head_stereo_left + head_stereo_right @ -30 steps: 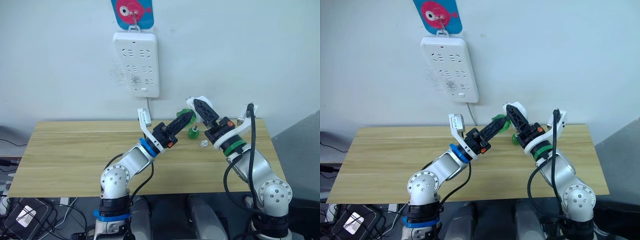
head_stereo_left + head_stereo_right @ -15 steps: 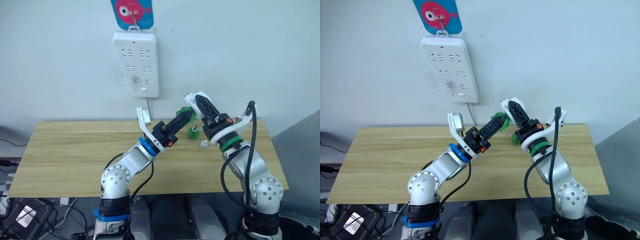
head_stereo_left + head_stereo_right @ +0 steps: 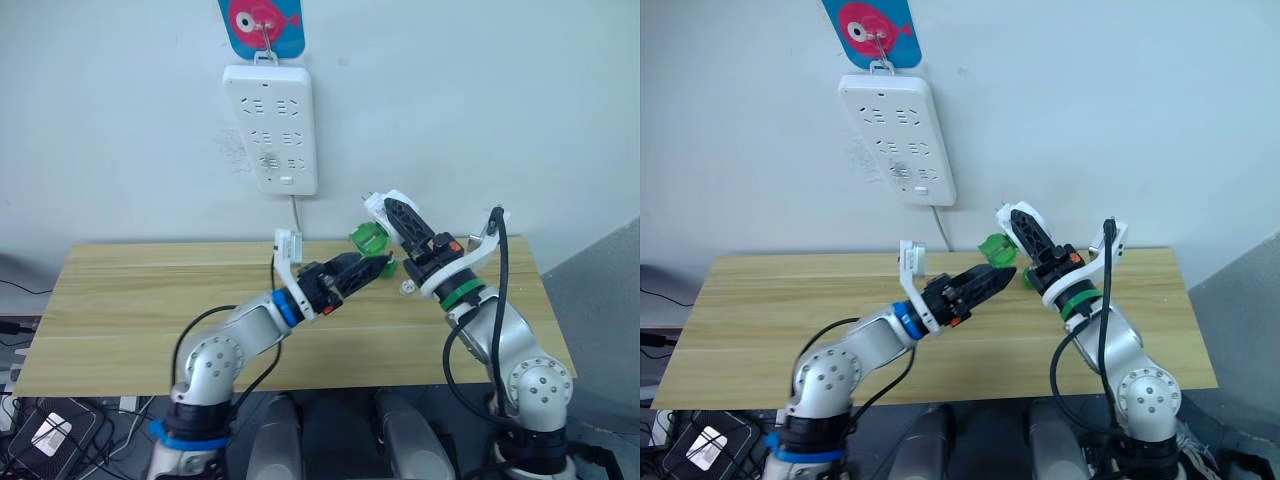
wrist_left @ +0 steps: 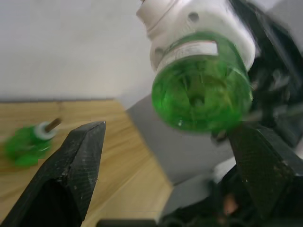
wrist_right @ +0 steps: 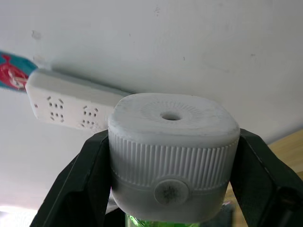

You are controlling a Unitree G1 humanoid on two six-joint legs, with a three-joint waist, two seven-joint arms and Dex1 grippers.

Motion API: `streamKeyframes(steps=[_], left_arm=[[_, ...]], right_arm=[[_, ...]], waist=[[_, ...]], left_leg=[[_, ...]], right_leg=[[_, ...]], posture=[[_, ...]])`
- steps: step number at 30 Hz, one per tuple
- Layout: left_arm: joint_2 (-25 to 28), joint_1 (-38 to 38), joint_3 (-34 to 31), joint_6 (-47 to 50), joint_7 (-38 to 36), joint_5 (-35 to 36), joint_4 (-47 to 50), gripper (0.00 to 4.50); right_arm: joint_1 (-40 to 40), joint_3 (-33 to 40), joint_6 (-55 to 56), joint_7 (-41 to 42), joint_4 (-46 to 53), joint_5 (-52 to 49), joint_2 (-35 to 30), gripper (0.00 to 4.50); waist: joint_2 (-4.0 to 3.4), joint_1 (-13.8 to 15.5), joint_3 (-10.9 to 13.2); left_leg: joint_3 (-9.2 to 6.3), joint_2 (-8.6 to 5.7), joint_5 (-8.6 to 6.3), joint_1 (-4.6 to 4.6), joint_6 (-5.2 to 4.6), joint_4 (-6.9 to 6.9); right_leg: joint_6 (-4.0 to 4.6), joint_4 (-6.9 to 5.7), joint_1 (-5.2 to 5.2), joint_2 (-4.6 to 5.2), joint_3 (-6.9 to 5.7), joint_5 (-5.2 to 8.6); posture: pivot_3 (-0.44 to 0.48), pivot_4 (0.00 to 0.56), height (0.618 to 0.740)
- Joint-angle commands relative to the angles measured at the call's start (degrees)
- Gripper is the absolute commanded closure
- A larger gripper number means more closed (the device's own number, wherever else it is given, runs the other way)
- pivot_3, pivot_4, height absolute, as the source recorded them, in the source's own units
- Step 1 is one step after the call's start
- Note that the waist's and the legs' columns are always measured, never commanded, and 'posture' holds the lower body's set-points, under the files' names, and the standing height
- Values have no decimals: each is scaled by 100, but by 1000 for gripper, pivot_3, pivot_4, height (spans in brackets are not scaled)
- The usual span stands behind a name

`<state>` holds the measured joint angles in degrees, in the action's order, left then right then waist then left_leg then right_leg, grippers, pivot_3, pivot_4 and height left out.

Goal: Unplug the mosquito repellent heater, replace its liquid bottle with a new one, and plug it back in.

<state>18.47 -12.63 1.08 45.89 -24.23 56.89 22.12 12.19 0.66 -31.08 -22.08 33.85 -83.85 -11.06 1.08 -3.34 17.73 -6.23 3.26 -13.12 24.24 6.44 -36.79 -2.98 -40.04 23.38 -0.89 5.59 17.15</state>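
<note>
My right gripper (image 3: 388, 207) is shut on the white mosquito repellent heater (image 5: 173, 142) and holds it tilted above the back of the table. A round green bottle (image 4: 201, 90), which looks to be the new one, sits screwed into the heater's underside (image 3: 365, 238). My left gripper (image 3: 376, 264) hangs open just below and short of that bottle, touching nothing; its two fingers (image 4: 75, 161) stand wide apart. The other green bottle (image 4: 26, 144), with a bare dark wick stem, lies on the table behind my left fingertips.
A long white power strip (image 3: 270, 128) hangs on the wall under a pink fish hanger (image 3: 263, 25). A small whitish cap (image 3: 407, 288) lies on the wooden table (image 3: 140, 300) near my right arm. The table's left half is bare wood.
My left gripper has come off the bottle in the heater, opened and dropped lower toward the table. The right gripper still holds the heater, shifted only slightly.
</note>
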Motion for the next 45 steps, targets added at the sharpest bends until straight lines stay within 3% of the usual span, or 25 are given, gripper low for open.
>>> streamKeyframes(steps=[1, 7, 11, 21, 32, 41, 45], left_arm=[[547, 221, -86, -346, -479, -496, 578, 264], [1075, 3, -951, -1475, -469, -1522, 137, 264], [1375, -450, -1260, -1831, -747, -1831, -428, 264], [1477, -2352, -968, -2759, -1934, -2619, -2842, 264], [1580, -3263, -559, -2904, -3328, -2961, -3843, 264], [1254, -3931, -410, -3076, -3934, -3135, -4586, 264], [1169, -4015, -477, -3205, -3950, -3203, -4783, 1197]], right_arm=[[162, 56, -284, 654, 457, 439, -666, 1459], [709, -277, -560, 2057, 705, 2055, -2103, 1464], [983, -508, -519, 2693, 761, 2725, -2382, 1465], [1363, -670, -724, 3284, 751, 3415, -2234, 1465], [1310, -515, -884, 3522, 849, 3583, -2114, 1466], [1253, -418, -934, 3703, 926, 3570, -2131, 1466], [1287, -421, -903, 3708, 925, 3649, -2097, 1466]], waist=[[0, 8, 0], [0, 56, 0], [1, 76, 1], [4, 162, 4], [5, 146, 4], [5, 155, 5], [5, 138, 5]], left_leg=[[1, 0, 0, 0, 0, 0], [5, 0, 0, 0, 0, 0], [4, 1, 0, 2, 0, 3], [0, -6, 0, 22, -2, -4], [-15, -6, 1, 31, -2, -12], [-18, -8, 1, 35, -2, -15], [-19, -8, 1, 35, -3, -16]], right_leg=[[0, -1, 0, 0, 0, 0], [-1, 5, 2, -1, 3, 1], [0, 8, 5, -2, 1, 1], [0, 10, 15, 5, -6, -1], [1, 0, 20, 3, -21, -2], [1, 2, 20, 5, -25, -2], [1, -2, 20, 4, -25, -2]], posture=[[-30, 256, 740], [-9, 262, 740], [6, 271, 740], [-9, 274, 740], [-20, 273, 740], [-44, 272, 740], [-48, 273, 740]])
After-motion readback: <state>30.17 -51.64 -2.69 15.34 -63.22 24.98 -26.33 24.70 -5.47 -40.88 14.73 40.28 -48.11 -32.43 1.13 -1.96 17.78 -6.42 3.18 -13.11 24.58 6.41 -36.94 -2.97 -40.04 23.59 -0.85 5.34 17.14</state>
